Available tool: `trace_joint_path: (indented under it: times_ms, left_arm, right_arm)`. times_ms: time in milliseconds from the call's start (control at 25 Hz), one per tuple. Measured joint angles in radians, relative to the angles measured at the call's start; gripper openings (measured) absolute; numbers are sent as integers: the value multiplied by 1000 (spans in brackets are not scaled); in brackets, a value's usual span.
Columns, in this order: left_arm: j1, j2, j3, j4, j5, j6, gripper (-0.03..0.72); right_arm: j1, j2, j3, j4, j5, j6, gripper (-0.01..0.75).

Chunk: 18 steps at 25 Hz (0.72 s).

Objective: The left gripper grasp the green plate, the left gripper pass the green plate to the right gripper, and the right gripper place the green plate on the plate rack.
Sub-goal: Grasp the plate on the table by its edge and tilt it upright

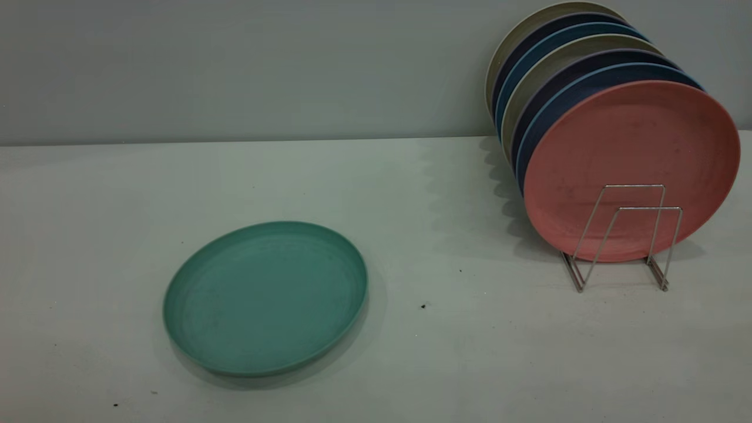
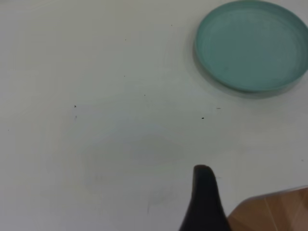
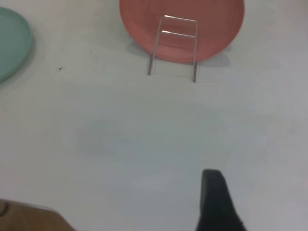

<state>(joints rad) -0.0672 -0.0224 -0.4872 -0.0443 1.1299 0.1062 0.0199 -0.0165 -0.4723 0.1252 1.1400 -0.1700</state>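
The green plate [image 1: 265,298] lies flat on the white table, left of centre, and nothing touches it. It also shows in the left wrist view [image 2: 251,44] and at the edge of the right wrist view [image 3: 12,43]. The plate rack [image 1: 624,238] stands at the right with its two front wire loops free; it also shows in the right wrist view [image 3: 174,45]. Neither arm appears in the exterior view. My left gripper [image 2: 206,197] hangs over bare table well away from the plate. My right gripper [image 3: 216,202] hangs over bare table in front of the rack.
A salmon-pink plate [image 1: 631,170] stands upright in the rack, with several blue and cream plates [image 1: 564,64] leaning behind it. A grey wall runs behind the table. A brown surface [image 2: 274,211] shows past the table's edge near my left gripper.
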Motion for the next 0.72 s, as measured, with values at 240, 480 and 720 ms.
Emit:
trace_joint_path:
  times_ms: [240,480,720]
  left_arm:
    - [0,0,0,0,0,0,582]
    - [0,0,0,0,0,1,582]
    - [0,0,0,0,0,1,582]
  right_arm:
    - [0,0,0,0,0,0,473]
    - [0,0,0,0,0,0,473]
    - [0,0,0,15,0,3,473]
